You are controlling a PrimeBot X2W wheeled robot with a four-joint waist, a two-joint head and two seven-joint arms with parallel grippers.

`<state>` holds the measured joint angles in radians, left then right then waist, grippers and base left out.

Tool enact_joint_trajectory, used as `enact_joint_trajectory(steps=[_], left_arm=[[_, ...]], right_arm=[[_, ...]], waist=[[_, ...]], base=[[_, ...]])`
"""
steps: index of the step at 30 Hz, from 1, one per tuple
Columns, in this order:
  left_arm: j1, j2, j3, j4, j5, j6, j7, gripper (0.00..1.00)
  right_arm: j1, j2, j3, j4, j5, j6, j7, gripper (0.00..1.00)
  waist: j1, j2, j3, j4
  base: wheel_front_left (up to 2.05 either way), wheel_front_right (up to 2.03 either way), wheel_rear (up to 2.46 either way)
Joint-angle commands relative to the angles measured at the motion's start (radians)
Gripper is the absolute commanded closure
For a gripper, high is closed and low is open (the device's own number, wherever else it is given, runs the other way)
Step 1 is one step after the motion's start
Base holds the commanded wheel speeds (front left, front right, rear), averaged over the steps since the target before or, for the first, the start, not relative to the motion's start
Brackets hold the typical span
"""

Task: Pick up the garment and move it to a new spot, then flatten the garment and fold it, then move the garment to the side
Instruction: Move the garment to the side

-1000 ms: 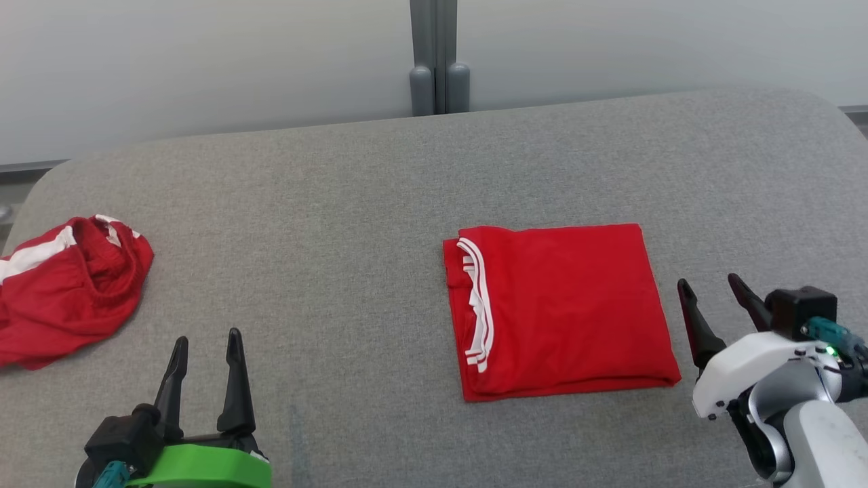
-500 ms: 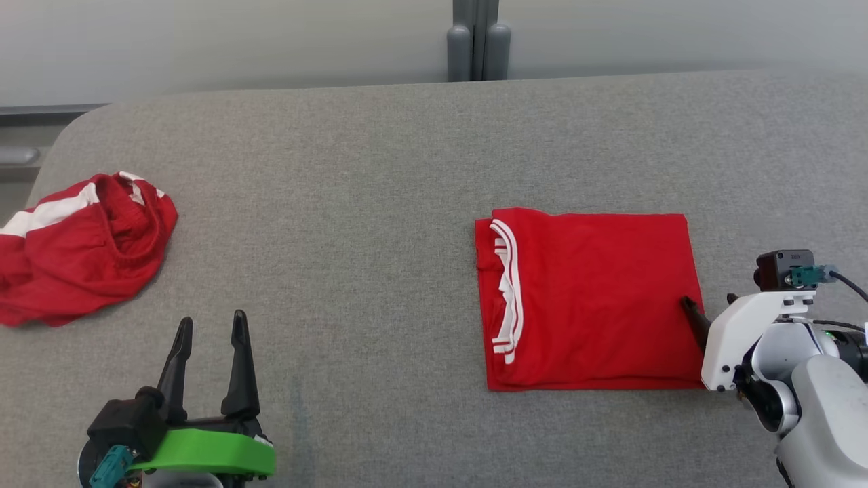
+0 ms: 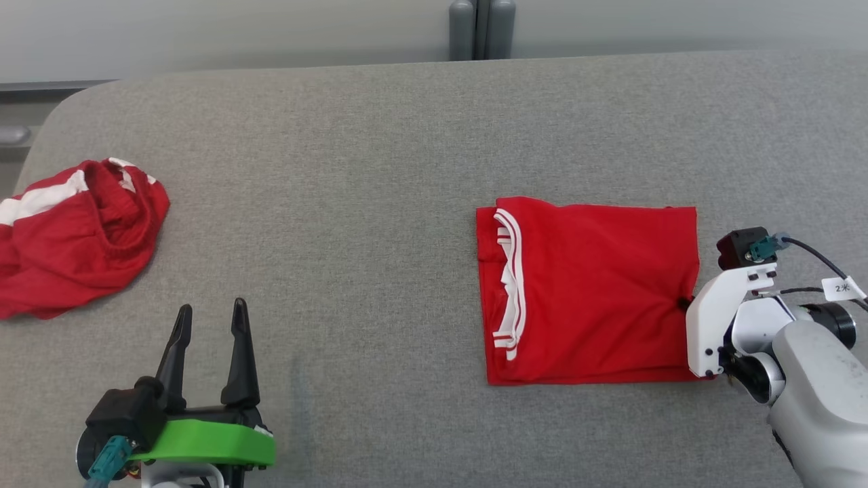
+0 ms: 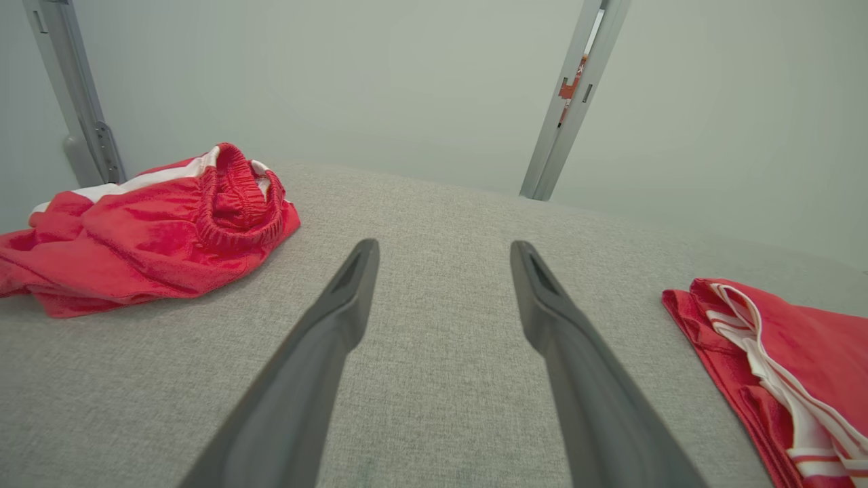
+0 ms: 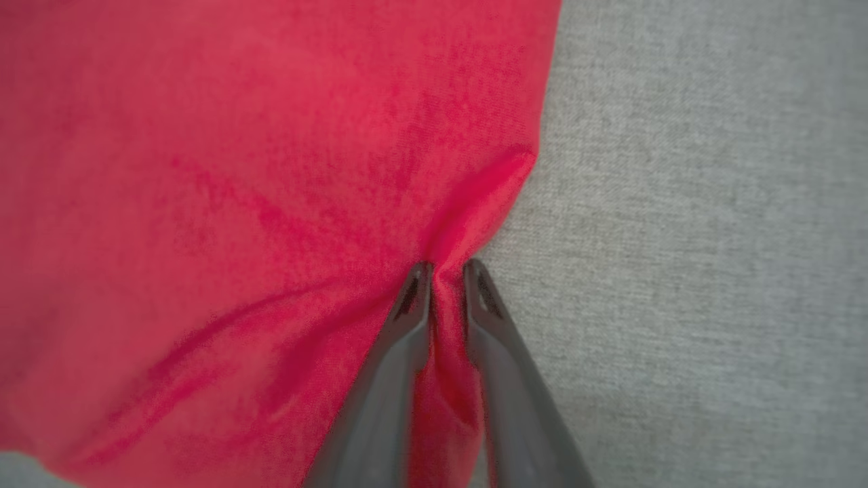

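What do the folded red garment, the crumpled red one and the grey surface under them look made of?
Folded red garment: thin, smooth knit, probably synthetic jersey; it puckers into fine creases where the right end effector pinches its edge. Crumpled red garment: similar cloth, faint sheen, with a ribbed elastic waistband. Grey surface: matte woven upholstery, seemingly padded; speckled weave, rounded corners.

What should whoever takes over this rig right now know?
Right gripper: shut on the right edge of the folded red garment, pinching up a ridge of cloth.
Left gripper: open, empty, over the grey surface.
A crumpled red garment lies at the far left.
Done: the garment is folded into a rectangle.
Left: move it to the side.
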<state>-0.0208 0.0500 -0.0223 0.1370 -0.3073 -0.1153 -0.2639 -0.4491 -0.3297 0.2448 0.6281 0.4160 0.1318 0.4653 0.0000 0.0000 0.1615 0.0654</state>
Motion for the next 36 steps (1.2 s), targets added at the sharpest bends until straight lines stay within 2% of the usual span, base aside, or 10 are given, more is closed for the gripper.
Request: enact_joint_trajectory(steps=[1,12,19,28,36], left_arm=[[-0.016,0.001,0.004,-0.002,0.001,-0.003,0.0,0.0],[-0.066,0.011,0.014,-0.031,0.026,-0.008,0.0,0.0],[-0.124,0.036,0.014,-0.047,0.054,-0.009,0.0,0.0],[-0.165,0.093,0.011,-0.102,0.092,-0.004,0.022,0.0],[-0.173,0.129,0.001,-0.18,0.104,-0.003,0.069,0.0]], right_arm=[[-0.009,-0.024,0.02,0.011,-0.001,-0.002,0.003,1.0],[-0.252,-0.225,0.164,-0.063,-0.006,-0.002,-0.026,1.0],[-0.376,-0.324,0.162,-0.031,0.009,-0.002,-0.067,1.0],[-0.455,-0.346,0.085,0.095,-0.027,-0.002,-0.199,1.0],[-0.505,-0.333,0.032,0.212,-0.119,-0.002,-0.338,1.0]], waist=[[0.0,0.0,0.009,-0.025],[0.0,0.0,0.107,-0.171],[0.0,0.0,0.196,-0.252],[0.0,0.0,0.307,-0.321],[0.0,0.0,0.36,-0.33]], base=[[0.0,0.0,0.0],[0.0,0.0,0.0],[0.0,0.0,0.0],[0.0,0.0,0.0],[0.0,0.0,0.0]])
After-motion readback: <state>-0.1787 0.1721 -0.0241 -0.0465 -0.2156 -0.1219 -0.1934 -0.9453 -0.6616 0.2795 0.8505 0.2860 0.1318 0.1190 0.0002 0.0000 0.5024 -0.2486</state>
